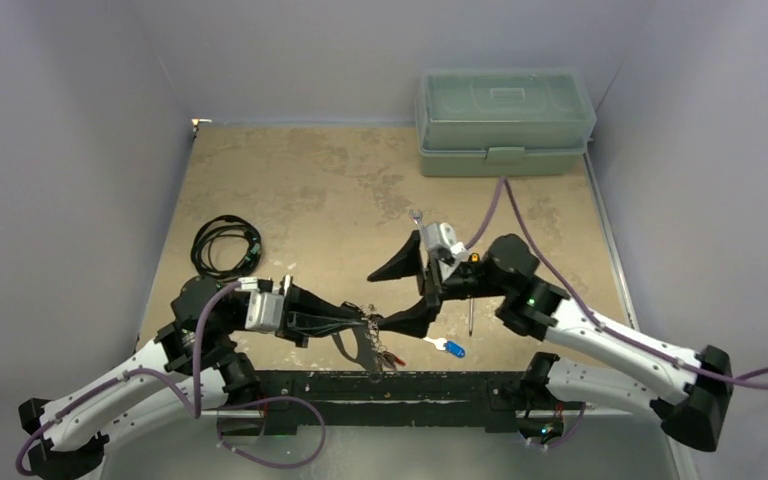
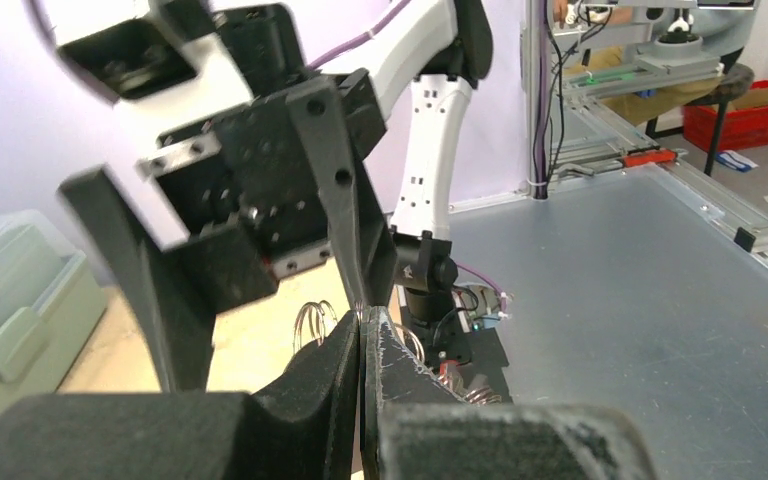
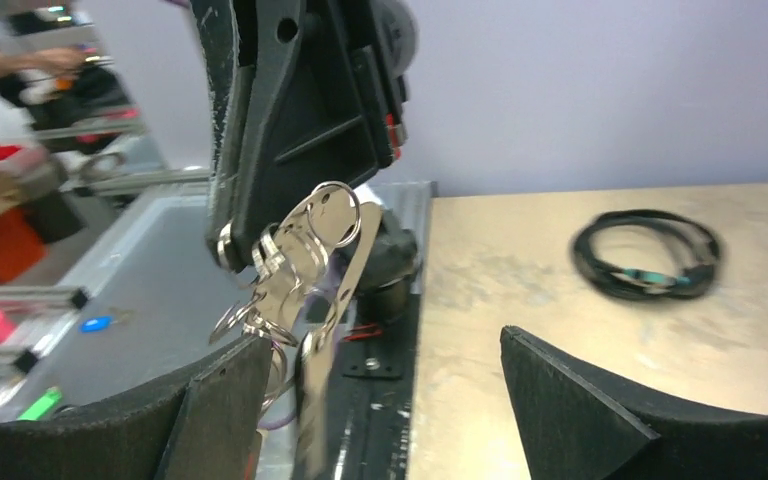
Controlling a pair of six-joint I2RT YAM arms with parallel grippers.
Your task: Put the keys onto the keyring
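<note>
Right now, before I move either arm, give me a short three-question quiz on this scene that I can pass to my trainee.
1. True or false: the left gripper is shut on the keyring.
2. Pick one. The blue-headed key is:
A) hanging on the keyring
B) lying on the table close to the right gripper
C) clamped in the right gripper
3. Fill in the blank: the right gripper's jaws stand ____, with nothing between them.

Key: 1 true; 2 B; 3 open.
</note>
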